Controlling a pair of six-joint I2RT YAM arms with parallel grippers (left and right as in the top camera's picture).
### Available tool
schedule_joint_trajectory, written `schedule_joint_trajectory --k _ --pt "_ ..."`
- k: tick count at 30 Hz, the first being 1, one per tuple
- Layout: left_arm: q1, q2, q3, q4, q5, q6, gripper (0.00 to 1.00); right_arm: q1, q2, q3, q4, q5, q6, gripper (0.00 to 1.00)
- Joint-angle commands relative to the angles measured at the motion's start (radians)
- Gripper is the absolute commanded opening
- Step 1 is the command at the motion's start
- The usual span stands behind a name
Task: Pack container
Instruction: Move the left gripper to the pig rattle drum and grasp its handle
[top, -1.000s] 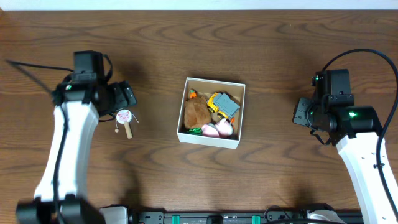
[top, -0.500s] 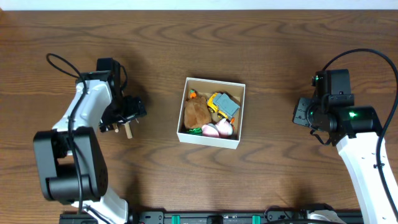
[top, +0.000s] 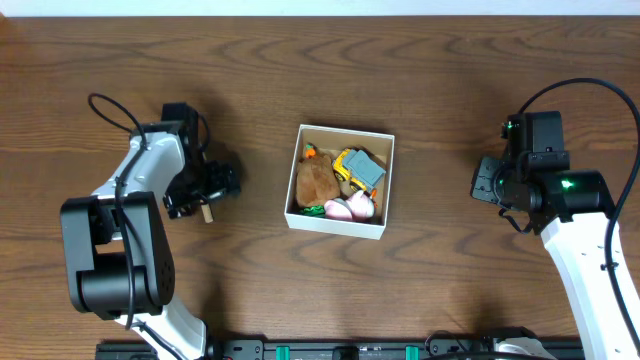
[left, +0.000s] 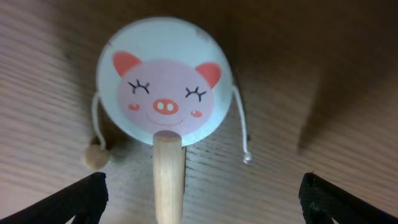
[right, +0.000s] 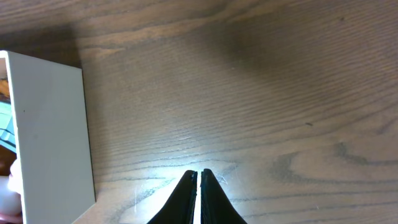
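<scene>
One container (top: 336, 222), one pig drum (left: 165, 81) between left gripper's (left: 202, 202) two spread fingers (left: 81, 199)

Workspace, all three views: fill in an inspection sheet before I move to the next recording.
Surface: dark wood-grain table, no spills seen.
Job's things: container mid-table, holding a brown plush, a yellow and grey toy and a pink toy; pig drum toy lies on the table to its left, outside it.
Clutter: nothing seen.
Grippers: left gripper open, close over the pig drum toy, one finger on either side of its wooden handle; right gripper shut on nothing, over bare wood right of the container.
Cables: left cable and right cable, both black loops clear of the container.
Surroundings: pale strip beyond the far edge; black rail along the near edge.
</scene>
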Motion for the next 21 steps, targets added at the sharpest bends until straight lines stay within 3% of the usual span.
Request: schedule_joint_trajectory --k 1,13,21 --pt "0.005 0.015 -0.055 0.026 0.004 0.013 0.98 -0.005 0.002 -0.005 0.001 0.0 -0.012 0.07" --pt "0.005 0.015 -0.077 0.084 0.003 0.013 1.0 -0.005 0.002 -0.005 0.0 0.0 -0.012 0.07" --pt "0.005 0.015 -0.077 0.091 0.003 0.013 0.61 -0.005 0.002 -0.005 -0.001 0.0 -0.012 0.07"
